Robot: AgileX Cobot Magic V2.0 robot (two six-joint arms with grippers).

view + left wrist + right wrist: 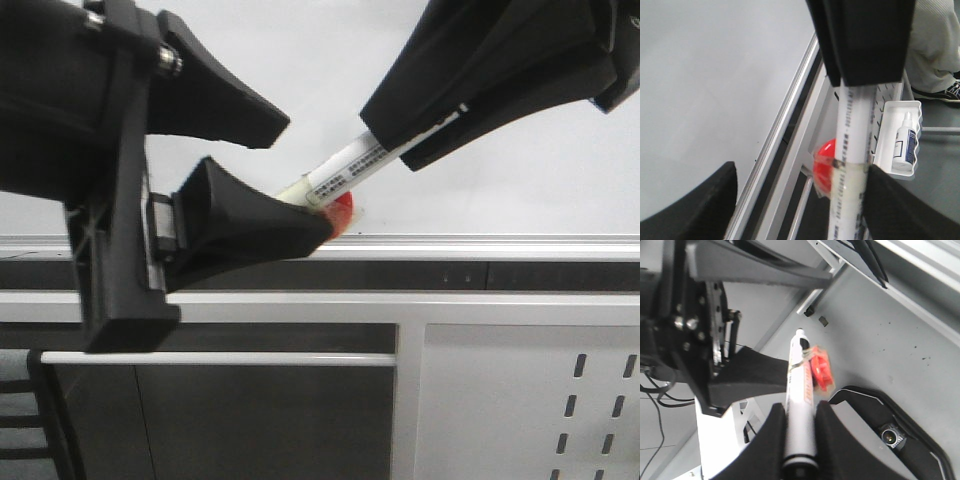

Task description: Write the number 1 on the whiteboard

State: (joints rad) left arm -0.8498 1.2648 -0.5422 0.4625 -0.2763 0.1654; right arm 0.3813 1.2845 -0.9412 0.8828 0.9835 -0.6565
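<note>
Two grippers: both meet over the near edge of the whiteboard (520,170), close to its silver edge rail (480,242).
Right gripper (799,427): its fingers are clamped on the white marker pen (800,390), which slants down toward the board's near edge.
Marker pen: a printed label runs along its barrel; a clear taped band wraps it, and a red piece (821,371) is fixed beside the barrel.
Left gripper (300,165): jaws spread apart, one finger above the pen's lower end and one below it; the lower finger (255,225) lies against the pen's end.
Number 1: no black stroke can be made out on the visible part of the board.
Whiteboard: glossy white, with a few small dark specks in the right wrist view.
Beyond the rail: a white tray (897,140) holds a small spray bottle (903,140).
Below the board: a white panel with slotted holes (590,410).
</note>
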